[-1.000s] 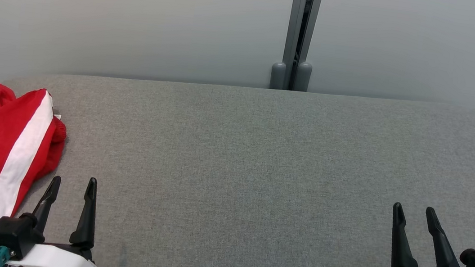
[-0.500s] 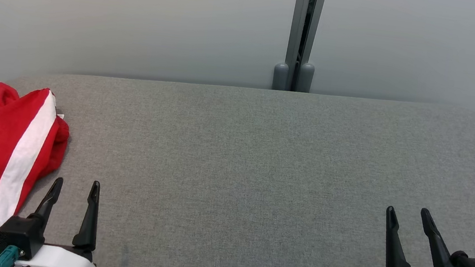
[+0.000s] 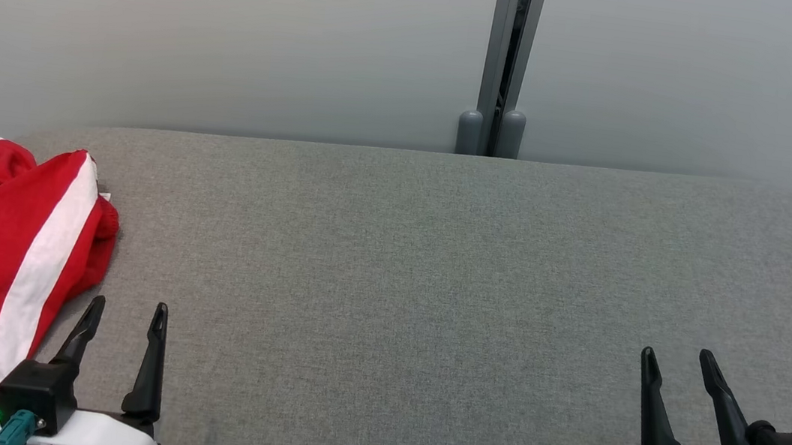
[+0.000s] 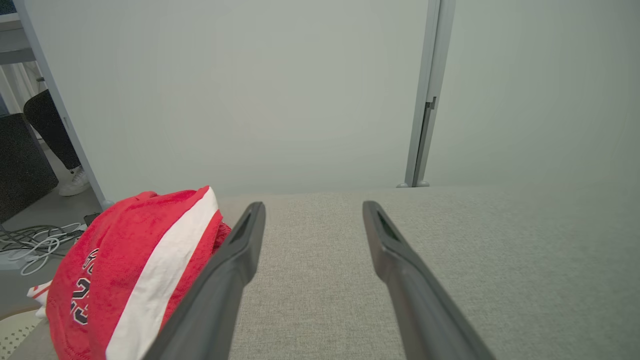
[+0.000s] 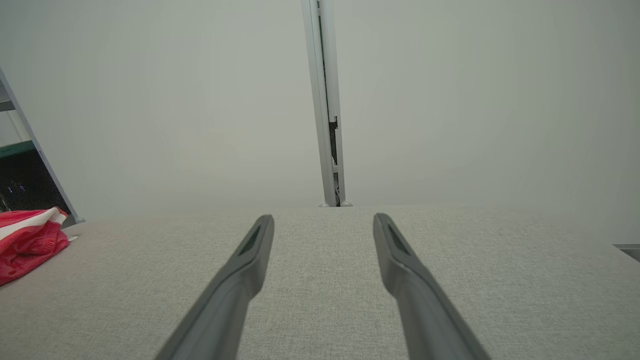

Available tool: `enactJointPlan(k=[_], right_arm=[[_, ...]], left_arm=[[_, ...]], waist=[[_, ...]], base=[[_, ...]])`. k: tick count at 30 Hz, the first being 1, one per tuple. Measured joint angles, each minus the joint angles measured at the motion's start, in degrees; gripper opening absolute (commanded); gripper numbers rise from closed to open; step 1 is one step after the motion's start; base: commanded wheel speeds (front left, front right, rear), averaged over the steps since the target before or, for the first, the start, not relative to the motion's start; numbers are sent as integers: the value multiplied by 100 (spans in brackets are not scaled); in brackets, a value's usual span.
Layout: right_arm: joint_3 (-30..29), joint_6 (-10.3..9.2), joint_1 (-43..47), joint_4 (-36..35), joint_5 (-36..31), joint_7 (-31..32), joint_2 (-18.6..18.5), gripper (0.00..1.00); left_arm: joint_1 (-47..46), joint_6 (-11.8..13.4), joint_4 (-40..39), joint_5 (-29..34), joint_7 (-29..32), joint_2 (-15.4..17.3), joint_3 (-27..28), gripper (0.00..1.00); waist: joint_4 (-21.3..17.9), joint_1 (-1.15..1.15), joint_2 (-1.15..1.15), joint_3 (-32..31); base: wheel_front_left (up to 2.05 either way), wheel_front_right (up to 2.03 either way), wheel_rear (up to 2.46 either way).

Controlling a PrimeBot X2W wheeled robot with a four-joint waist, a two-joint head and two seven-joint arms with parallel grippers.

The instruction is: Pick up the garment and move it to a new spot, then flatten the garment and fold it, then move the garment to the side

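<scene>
The crumpled red fabric garment (image 3: pixel 6 258), with a broad white stripe and dark printed numerals, lies heaped at the left end of the grey cloth-covered bench (image 3: pixel 432 295). Its left side runs up to the bench edge, perhaps over it. The left claw (image 3: pixel 130 305) hangs just to the right of it on the near side, its two dark fingers spread apart and holding nothing. The right claw (image 3: pixel 676 354) is well apart at the near right, fingers likewise spread and empty.

The likeliest trouble is a poor pinch. The heap looks several layers deep, so a shallow bite could catch only the top fold, and the rest would drag or drop on the lift. A push from the right without closing could shove the cloth off the left edge onto the floor, where the left wrist view shows loose white cables (image 4: pixel 30 242). Lifted by one bunched spot, the garment may come up twisted, which would make flattening harder. Fingertips driven too low could also snag the bench covering.
</scene>
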Motion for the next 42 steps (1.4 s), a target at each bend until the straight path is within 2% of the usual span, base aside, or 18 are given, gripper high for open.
enactJointPlan(k=[26, 33, 42], right_arm=[[-7, -1, 4, 102, 233, -5, -2, 100], [-16, -1, 77, 90, 287, -7, -3, 100], [-52, -1, 153, 118, 332, -8, -7, 100]], left_arm=[[115, 152, -115, -140, 54, 44, -46, 100], [109, 199, -109, -152, -13, 58, -73, 100], [105, 211, -9, -202, -48, 80, -81, 100]], waist=[[78, 0, 0, -40], [421, 0, 0, -18], [1191, 0, 0, -5]], base=[[0, 0, 0], [0, 0, 0], [0, 0, 0]])
